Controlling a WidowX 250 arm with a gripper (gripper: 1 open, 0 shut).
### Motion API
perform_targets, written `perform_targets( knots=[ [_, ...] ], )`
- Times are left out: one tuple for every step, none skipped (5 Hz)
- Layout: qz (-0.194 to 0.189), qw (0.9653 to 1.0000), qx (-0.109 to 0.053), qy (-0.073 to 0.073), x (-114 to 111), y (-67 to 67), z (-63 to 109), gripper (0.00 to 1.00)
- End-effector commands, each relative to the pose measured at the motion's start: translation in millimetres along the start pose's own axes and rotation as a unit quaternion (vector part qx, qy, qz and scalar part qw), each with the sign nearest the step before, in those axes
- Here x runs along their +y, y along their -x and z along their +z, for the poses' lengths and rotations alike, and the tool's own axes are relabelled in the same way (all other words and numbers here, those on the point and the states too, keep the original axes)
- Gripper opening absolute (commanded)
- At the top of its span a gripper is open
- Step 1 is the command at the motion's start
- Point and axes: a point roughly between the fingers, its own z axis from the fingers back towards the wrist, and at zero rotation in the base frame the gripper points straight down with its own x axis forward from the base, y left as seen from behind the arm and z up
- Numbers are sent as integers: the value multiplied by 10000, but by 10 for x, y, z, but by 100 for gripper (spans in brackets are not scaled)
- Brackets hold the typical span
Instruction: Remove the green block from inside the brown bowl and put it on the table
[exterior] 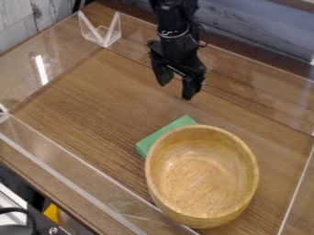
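Note:
The green block (164, 136) lies flat on the table (86, 101), just outside the brown bowl (204, 174) and partly hidden behind its far-left rim. The bowl's inside shows bare wood grain with nothing in it. My gripper (175, 84) hangs above the table, up and away from the block, pointing down. Its two black fingers stand apart with nothing between them.
Clear acrylic walls (50, 55) ring the tabletop. A small clear folded stand (101, 29) sits at the back left. The arm's black body reaches in from the top middle.

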Motion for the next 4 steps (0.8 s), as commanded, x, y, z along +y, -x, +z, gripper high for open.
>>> perform_targets(
  knots=[
    [269, 9990, -319, -154, -18, -9, 88, 100],
    [437, 9982, -365, -189, -109, 36, 45, 100],
    [401, 9981, -425, -177, -103, 10, 205, 100],
    [316, 9982, -493, -151, -95, -18, 368, 100]
  ],
)
